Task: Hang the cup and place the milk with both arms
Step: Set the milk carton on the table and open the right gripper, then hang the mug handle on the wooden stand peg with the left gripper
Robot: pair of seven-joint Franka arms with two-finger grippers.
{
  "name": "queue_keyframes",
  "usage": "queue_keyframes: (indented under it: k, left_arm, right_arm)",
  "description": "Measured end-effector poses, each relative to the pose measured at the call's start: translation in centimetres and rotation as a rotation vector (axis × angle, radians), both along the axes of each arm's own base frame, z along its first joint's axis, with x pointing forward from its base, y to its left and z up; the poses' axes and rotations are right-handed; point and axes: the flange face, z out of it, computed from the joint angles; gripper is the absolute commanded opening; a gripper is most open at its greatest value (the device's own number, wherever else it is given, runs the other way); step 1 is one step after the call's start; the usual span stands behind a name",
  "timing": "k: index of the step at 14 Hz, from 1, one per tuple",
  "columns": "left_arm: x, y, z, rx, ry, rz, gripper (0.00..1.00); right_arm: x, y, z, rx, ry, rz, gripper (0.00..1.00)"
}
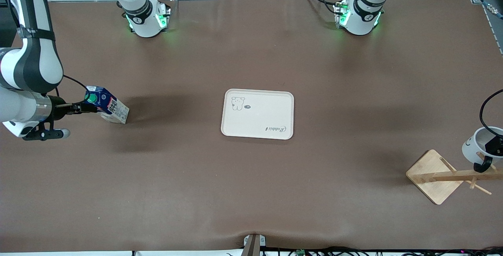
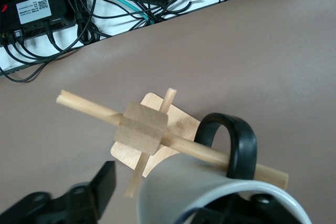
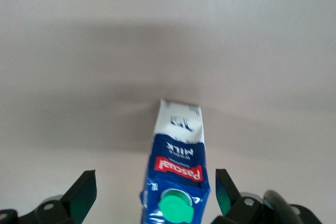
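Observation:
The milk (image 1: 107, 108), a dark-blue carton with a green cap, stands on the table at the right arm's end. My right gripper (image 1: 84, 108) is open around its capped top. In the right wrist view the milk (image 3: 177, 179) sits between the fingers (image 3: 84, 192) with a gap on each side. The white cup (image 1: 477, 146) is at the wooden rack (image 1: 434, 177), at the left arm's end. Its black handle (image 2: 236, 140) is looped over a peg (image 2: 210, 153). My left gripper (image 1: 493, 144) is open at the cup's rim. Its outer finger (image 2: 102, 184) stands apart from the cup wall (image 2: 178, 187).
A white tray (image 1: 257, 130) with a small animal drawing lies at the table's middle. The rack's flat wooden base (image 2: 131, 153) rests on the brown table. Cables and black boxes (image 2: 37, 9) lie off the table's edge by the rack.

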Motion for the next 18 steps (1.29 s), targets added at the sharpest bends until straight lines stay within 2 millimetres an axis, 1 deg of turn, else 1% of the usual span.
queue_keyframes:
  k: [2, 4, 6, 7, 8, 9, 11, 13, 14, 15, 16, 18]
  left_arm:
    - [0.0, -0.1, 0.0, 0.0, 0.003, -0.001, 1.0]
    - [-0.1, 0.0, -0.1, 0.0, 0.004, -0.001, 1.0]
    - [-0.1, 0.0, -0.2, -0.001, 0.006, 0.0, 1.0]
    - [-0.1, 0.0, -0.2, -0.002, 0.007, 0.0, 1.0]
    - [-0.1, 0.0, -0.2, -0.003, 0.007, 0.001, 1.0]
    - [-0.1, 0.1, -0.2, -0.003, 0.007, 0.001, 1.0]
    - [-0.1, 0.2, -0.3, -0.003, 0.007, 0.003, 1.0]
    - [-0.1, 0.3, -0.3, -0.003, 0.008, 0.004, 1.0]
    - [-0.2, 0.4, -0.3, -0.003, 0.009, 0.006, 1.0]
    - [-0.2, 0.7, -0.5, -0.003, 0.01, 0.011, 1.0]
    - [-0.2, 1.0, -0.7, -0.006, 0.01, 0.019, 1.0]
    - [-0.2, 1.5, -1.0, -0.012, 0.005, 0.037, 1.0]
  right_arm:
    - [1.3, 1.5, 3.4, 0.021, -0.052, 0.014, 1.0]
    - [1.8, 3.7, 7.0, 0.005, -0.03, 0.066, 1.0]
    - [2.3, 5.8, 11.6, -0.021, -0.039, 0.11, 1.0]
    - [2.4, 6.4, 14.5, -0.022, -0.075, 0.119, 1.0]
    - [2.4, 6.7, 17.0, -0.023, -0.11, 0.124, 1.0]
    - [2.1, 6.7, 18.9, -0.022, -0.127, 0.124, 1.0]
    - [1.1, 6.4, 21.5, -0.023, -0.14, 0.119, 1.0]
    - [-1.0, 5.9, 24.2, -0.027, -0.156, 0.109, 1.0]
    - [-2.3, 5.4, 25.1, -0.03, -0.163, 0.1, 1.0]
    - [-3.6, 4.7, 25.6, -0.032, -0.171, 0.085, 1.0]
    - [-4.8, 3.8, 25.7, -0.034, -0.184, 0.067, 1.0]
    - [-7.3, 2.3, 24.9, -0.038, -0.206, 0.037, 1.0]
